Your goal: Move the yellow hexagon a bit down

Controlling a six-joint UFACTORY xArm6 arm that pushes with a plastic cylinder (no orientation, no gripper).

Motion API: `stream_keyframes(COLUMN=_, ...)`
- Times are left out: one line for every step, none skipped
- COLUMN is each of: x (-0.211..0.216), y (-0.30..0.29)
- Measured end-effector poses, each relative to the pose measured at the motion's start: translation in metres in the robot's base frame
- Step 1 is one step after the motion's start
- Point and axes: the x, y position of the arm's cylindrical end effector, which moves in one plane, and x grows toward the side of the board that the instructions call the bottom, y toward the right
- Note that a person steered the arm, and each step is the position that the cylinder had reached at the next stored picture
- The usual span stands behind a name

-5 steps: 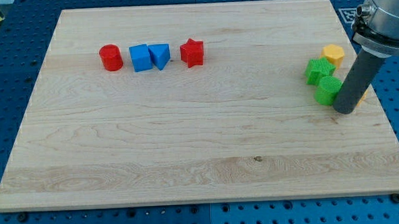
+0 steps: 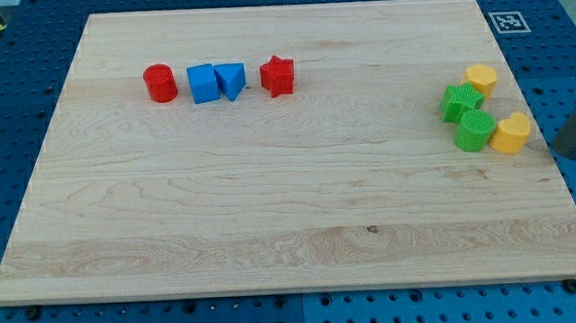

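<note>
Blue pegboard frames a pale wooden board point(image 2: 269, 182) that fills nearly the whole frame, and at the far right edge of the frame, just off the board's right side, only a short stretch of my dark rod shows, with my tip point(image 2: 567, 153) at its lower end. I carry no claw, so there is nothing to open or close and nothing held; my tip simply pushes, and at present it touches no block. The yellow hexagon point(image 2: 481, 77) sits at the upper right of the board, at the top of a tight cluster, touching or nearly touching the upper green block point(image 2: 461, 102). Below that lies a second green block point(image 2: 476, 131), with a yellow heart-like block point(image 2: 511, 133) just to its right; I cannot make out the green shapes surely. To drive the hexagon down the frame I judge that my tip must get above it, and standing off the board to the right leaves a free way round the cluster. Across the upper left runs a row: a red cylinder point(image 2: 160, 83), a blue cube point(image 2: 203, 84), a blue wedge-like block point(image 2: 231, 80) touching it, and a red star point(image 2: 277, 76). By count: two yellow, two green, two blue, two red, eight blocks.
</note>
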Motion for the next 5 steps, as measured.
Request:
stream_keyframes(x=-0.002, y=-0.012)
stream_keyframes(x=-0.003, y=-0.024)
stream_keyframes(x=-0.013, y=-0.028)
stream_keyframes(x=-0.02, y=-0.03)
stream_keyframes(x=-0.02, y=-0.015)
